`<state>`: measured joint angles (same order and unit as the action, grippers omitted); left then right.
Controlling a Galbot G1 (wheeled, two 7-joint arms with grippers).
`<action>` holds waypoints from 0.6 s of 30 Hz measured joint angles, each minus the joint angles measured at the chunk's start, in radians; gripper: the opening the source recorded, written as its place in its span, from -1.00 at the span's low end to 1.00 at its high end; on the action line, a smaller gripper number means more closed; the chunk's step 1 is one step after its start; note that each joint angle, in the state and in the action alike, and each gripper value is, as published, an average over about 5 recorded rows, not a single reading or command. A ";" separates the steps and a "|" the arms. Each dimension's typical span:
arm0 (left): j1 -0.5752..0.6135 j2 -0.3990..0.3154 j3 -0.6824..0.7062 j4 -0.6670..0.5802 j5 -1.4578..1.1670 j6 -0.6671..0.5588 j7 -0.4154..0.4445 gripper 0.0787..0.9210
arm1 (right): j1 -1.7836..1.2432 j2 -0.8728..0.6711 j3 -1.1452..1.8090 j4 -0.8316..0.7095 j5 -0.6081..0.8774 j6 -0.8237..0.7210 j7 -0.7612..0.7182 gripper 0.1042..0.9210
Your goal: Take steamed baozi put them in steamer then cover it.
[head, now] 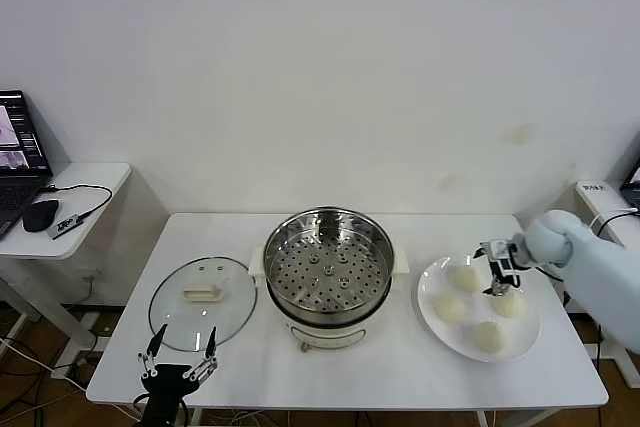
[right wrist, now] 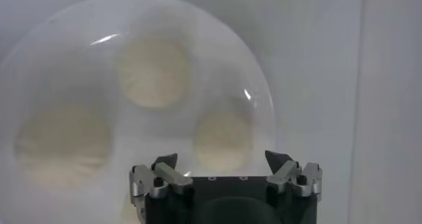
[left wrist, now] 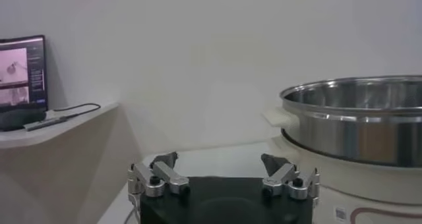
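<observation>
Four cream-white baozi lie on a white plate (head: 428, 319) at the table's right: the far one (head: 465, 276), the left one (head: 450, 308), the right one (head: 511, 303) and the near one (head: 488, 336). My right gripper (head: 497, 280) hovers open just above the plate, between the far and right buns. Its wrist view shows open jaws (right wrist: 221, 159) over one bun (right wrist: 223, 138), with two more buns (right wrist: 153, 70) (right wrist: 62, 143) beyond. The steel steamer (head: 327, 269) stands open at the centre, its perforated tray bare. The glass cover (head: 203, 302) lies flat to its left. My left gripper (head: 178, 367) waits open at the front left edge.
A side table (head: 70, 209) at the far left holds a laptop (head: 20, 157) and a mouse (head: 41, 215). In the left wrist view the steamer's wall (left wrist: 356, 126) rises close beside the open left gripper (left wrist: 218, 161). A white wall stands behind the table.
</observation>
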<state>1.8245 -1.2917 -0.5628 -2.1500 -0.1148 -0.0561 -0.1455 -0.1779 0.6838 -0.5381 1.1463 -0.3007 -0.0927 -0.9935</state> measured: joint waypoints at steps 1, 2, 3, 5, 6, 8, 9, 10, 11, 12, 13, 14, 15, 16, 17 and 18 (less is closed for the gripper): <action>0.001 0.001 -0.001 0.000 0.000 0.000 0.000 0.77 | 0.005 0.012 -0.007 -0.015 -0.005 0.002 0.000 0.76; 0.001 0.001 -0.003 0.000 0.000 0.000 0.000 0.77 | 0.010 0.023 -0.013 -0.030 -0.009 0.004 0.000 0.76; 0.002 0.001 -0.004 -0.001 0.000 -0.001 0.000 0.77 | 0.014 0.034 -0.017 -0.044 -0.014 0.005 0.000 0.76; 0.004 0.000 -0.006 -0.003 0.000 -0.001 0.000 0.77 | 0.022 0.056 -0.023 -0.072 -0.023 0.008 0.001 0.76; 0.006 0.000 -0.008 -0.004 0.000 -0.002 0.000 0.77 | 0.026 0.066 -0.026 -0.084 -0.028 0.010 0.002 0.76; 0.009 0.000 -0.010 -0.006 0.000 -0.003 0.001 0.77 | 0.033 0.085 -0.030 -0.108 -0.037 0.012 0.002 0.76; 0.009 0.000 -0.012 -0.007 0.000 -0.003 0.001 0.77 | 0.036 0.094 -0.032 -0.120 -0.042 0.013 0.002 0.76; 0.010 0.000 -0.013 -0.006 0.000 -0.003 0.001 0.77 | 0.038 0.102 -0.034 -0.130 -0.047 0.013 0.002 0.76; 0.010 0.000 -0.015 -0.007 0.000 -0.003 0.001 0.77 | 0.039 0.109 -0.035 -0.140 -0.052 0.013 0.002 0.75; 0.011 -0.001 -0.016 -0.007 0.000 -0.003 0.001 0.77 | 0.040 0.115 -0.037 -0.148 -0.056 0.013 0.001 0.74; 0.011 -0.001 -0.016 -0.007 0.000 -0.003 0.001 0.77 | 0.040 0.121 -0.038 -0.155 -0.061 0.013 0.001 0.72; 0.011 -0.002 -0.017 -0.007 0.000 -0.004 0.001 0.77 | 0.041 0.125 -0.038 -0.162 -0.065 0.013 0.000 0.70; 0.011 -0.002 -0.016 -0.007 0.000 -0.004 0.001 0.77 | 0.041 0.129 -0.038 -0.167 -0.069 0.013 -0.001 0.65; 0.011 -0.002 -0.016 -0.008 0.000 -0.004 0.001 0.77 | 0.041 0.132 -0.039 -0.172 -0.073 0.013 -0.002 0.61; 0.011 -0.002 -0.016 -0.008 0.000 -0.004 0.001 0.77 | 0.042 0.134 -0.039 -0.175 -0.075 0.013 -0.004 0.57; 0.011 -0.003 -0.015 -0.008 0.000 -0.004 0.001 0.77 | 0.042 0.136 -0.040 -0.178 -0.077 0.012 -0.005 0.51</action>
<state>1.8356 -1.2943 -0.5777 -2.1577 -0.1153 -0.0598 -0.1448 -0.1362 0.8197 -0.5781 0.9682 -0.3777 -0.0803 -0.9981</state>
